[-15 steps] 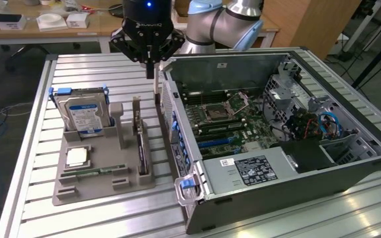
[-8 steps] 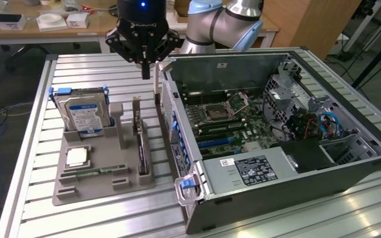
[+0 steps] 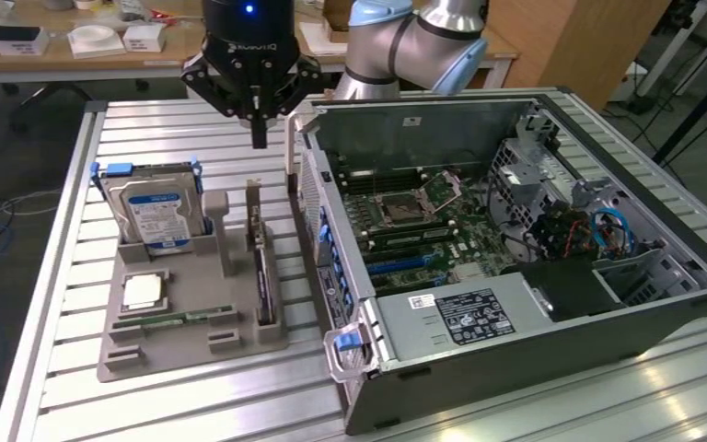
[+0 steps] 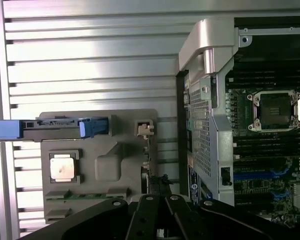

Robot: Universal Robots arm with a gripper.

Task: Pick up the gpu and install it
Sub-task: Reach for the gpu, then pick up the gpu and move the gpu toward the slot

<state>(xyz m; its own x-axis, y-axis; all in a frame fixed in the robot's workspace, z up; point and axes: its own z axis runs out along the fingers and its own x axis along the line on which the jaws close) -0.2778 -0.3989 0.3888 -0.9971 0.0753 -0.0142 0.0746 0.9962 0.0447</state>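
One slatted metal table (image 3: 169, 138) is carrying everything. An open computer case (image 3: 514, 359) is lying on its side toward the exterior view's right, its board facing up. The arm (image 3: 415, 41) is reaching in from the far side and pointing its gripper (image 3: 258, 140) straight down. Its jaws are clenched together on nothing, and it is hanging above the far end of a grey tray (image 3: 176, 348). In that tray a hard drive (image 3: 155, 216) is standing upright. The gpu (image 3: 262, 272) is standing on edge in the slot nearest the case, untouched, below the fingertips.
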